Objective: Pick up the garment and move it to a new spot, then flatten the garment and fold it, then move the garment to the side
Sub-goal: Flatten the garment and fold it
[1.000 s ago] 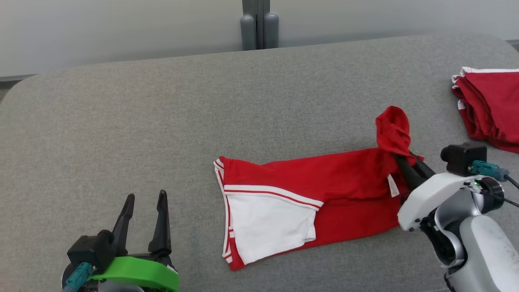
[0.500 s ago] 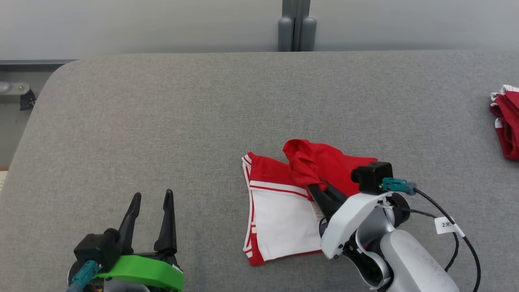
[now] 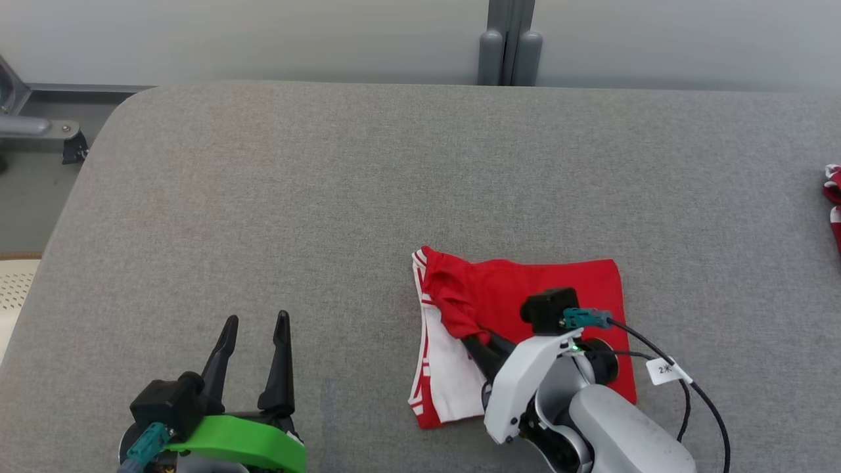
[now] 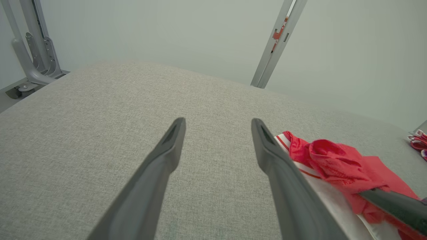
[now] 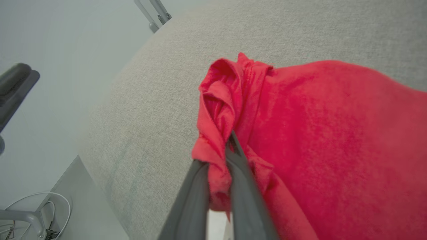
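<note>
Near left, the left gripper hovers over the grey padded surface with its fingers spread wide and nothing between them. Near centre-right, the right gripper has its fingers pressed together, pinching a bunched red edge of the garment. Just right of that arm hangs a white tag. Its marking appears to read "2" followed by a small character, but it is too small to confirm. The garment is red, with a white panel and red-and-white striped trim. It lies folded on the surface, right of centre. More red-and-white cloth shows at the right edge. A grey upright post stands behind the far edge.
</note>
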{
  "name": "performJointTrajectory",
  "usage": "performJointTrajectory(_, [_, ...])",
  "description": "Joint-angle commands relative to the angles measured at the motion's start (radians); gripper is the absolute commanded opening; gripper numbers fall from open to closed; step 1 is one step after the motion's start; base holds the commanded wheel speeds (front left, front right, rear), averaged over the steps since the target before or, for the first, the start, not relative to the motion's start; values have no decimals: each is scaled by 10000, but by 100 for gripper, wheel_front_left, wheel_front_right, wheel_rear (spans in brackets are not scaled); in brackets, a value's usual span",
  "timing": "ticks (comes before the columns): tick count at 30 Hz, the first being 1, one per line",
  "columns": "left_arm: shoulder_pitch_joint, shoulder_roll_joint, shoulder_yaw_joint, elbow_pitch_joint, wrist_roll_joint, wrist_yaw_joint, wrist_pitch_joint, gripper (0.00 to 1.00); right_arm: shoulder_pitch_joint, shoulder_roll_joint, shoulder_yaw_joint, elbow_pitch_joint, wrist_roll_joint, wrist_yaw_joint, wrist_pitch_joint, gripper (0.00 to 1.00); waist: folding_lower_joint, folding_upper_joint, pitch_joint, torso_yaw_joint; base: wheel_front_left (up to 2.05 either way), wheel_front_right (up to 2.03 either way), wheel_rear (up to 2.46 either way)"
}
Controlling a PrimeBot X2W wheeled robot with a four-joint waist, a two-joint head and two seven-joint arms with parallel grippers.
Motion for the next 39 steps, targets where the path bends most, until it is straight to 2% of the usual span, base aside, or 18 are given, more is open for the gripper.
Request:
performJointTrajectory(1, [-88,4,1,33,29,-9,-28,100,-148,17,212,106,208,-1,-168,28,0,0,-12,-11,0,0,0])
performJointTrajectory(2, [-86,1,-16,48,24,-19,-21,100,-201,9,445,188,370,-1,-216,49,0,0,-25,-23,0,0,0])
performJointTrajectory(3, [-81,1,-30,60,16,-24,-14,100,-237,14,645,239,468,0,-278,85,0,0,-35,-36,0,0,0])
performJointTrajectory(4, [-69,4,-41,71,10,-25,-11,100,-295,12,845,277,602,-1,-354,100,0,0,-50,-58,0,0,0])
performJointTrajectory(10, [-31,-24,-133,136,-18,-47,-15,100,-438,11,1674,203,911,-1,-852,100,0,0,-131,-193,0,0,0])
performJointTrajectory(13, [-3,-33,-162,145,-23,-24,-22,100,-449,-2,1458,139,706,-1,-1231,100,0,0,-145,-263,0,0,0])
performJointTrajectory(17, [36,-56,-186,137,-24,2,-45,100,-231,-182,420,146,29,-1,-1901,100,0,0,-143,-357,0,0,0])
performJointTrajectory(20, [-31,-107,-238,155,46,-34,-50,100,63,-393,-868,186,-813,-1,-2315,100,0,0,-142,-436,0,0,0])
performJointTrajectory(27, [-384,-364,-269,411,192,-132,-139,100,973,-315,-3576,-693,-2810,-1,-2660,100,0,0,-190,-793,0,0,0])
performJointTrajectory(33, [-453,-585,-15,787,424,-211,-217,100,1782,-110,-4874,-1671,-3878,-1,-2694,100,0,0,-393,-1159,0,0,0])
performJointTrajectory(39, [-5,-864,659,947,670,-381,-222,100,2406,-7,-5327,-2328,-4204,-1,-2646,100,0,0,-670,-1387,0,0,0])
